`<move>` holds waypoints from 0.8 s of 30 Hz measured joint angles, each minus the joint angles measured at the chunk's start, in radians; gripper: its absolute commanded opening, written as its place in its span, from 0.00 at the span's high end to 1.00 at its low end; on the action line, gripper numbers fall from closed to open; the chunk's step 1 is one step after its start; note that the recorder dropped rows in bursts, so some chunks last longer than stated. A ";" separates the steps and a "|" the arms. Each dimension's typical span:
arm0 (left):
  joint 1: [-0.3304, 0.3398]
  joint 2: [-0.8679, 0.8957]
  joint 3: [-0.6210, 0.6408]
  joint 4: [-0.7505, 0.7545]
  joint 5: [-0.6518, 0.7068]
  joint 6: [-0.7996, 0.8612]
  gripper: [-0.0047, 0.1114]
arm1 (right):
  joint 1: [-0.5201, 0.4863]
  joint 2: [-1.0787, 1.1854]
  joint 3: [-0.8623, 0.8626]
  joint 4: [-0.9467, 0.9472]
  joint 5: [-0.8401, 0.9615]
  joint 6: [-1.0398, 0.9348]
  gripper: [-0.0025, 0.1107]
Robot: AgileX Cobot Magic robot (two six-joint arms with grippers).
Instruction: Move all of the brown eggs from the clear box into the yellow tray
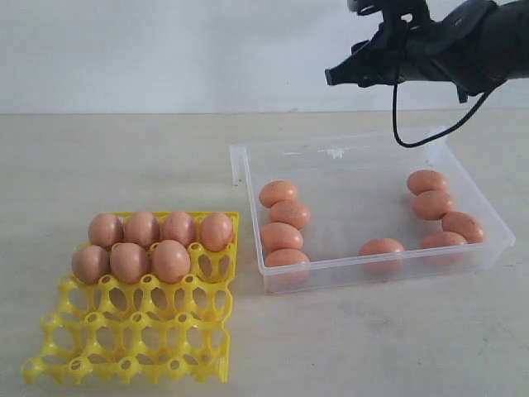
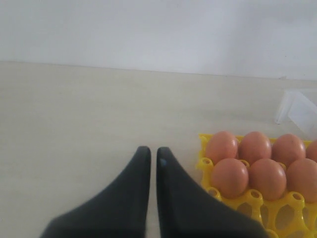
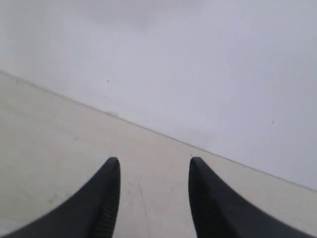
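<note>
Now brown eggs (image 1: 129,261) in yellow tray (image 1: 107,287)

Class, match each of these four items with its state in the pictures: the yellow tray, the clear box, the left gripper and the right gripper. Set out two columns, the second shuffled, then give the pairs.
Column one
1. yellow tray
2. clear box
3. left gripper
4. right gripper

Column two
A. fingers well apart, nothing between them
B. holds nine brown eggs
C. fingers nearly together, nothing between them
D. holds seven brown eggs

Pairs: 1-D, 2-B, 3-C, 4-A
</note>
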 measured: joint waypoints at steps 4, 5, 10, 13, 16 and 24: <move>0.000 0.000 0.000 0.000 0.000 0.000 0.92 | 0.000 -0.020 -0.062 -0.056 0.296 0.007 0.64; 0.000 0.000 0.000 0.000 0.000 0.000 0.92 | 0.000 -0.020 -0.089 -0.091 0.431 -0.019 0.64; 0.000 0.000 0.000 0.000 0.000 0.000 0.92 | 0.006 -0.007 -0.135 -0.268 0.917 -0.059 0.64; 0.000 0.000 0.000 0.000 0.000 0.000 0.92 | 0.006 0.027 -0.139 -0.370 0.999 -0.061 0.64; 0.000 0.000 0.000 0.000 0.000 0.000 0.92 | 0.012 0.064 -0.139 -0.411 1.019 -0.063 0.64; 0.000 0.000 0.000 0.000 0.000 0.000 0.92 | 0.142 0.143 -0.141 -0.480 0.877 -0.173 0.64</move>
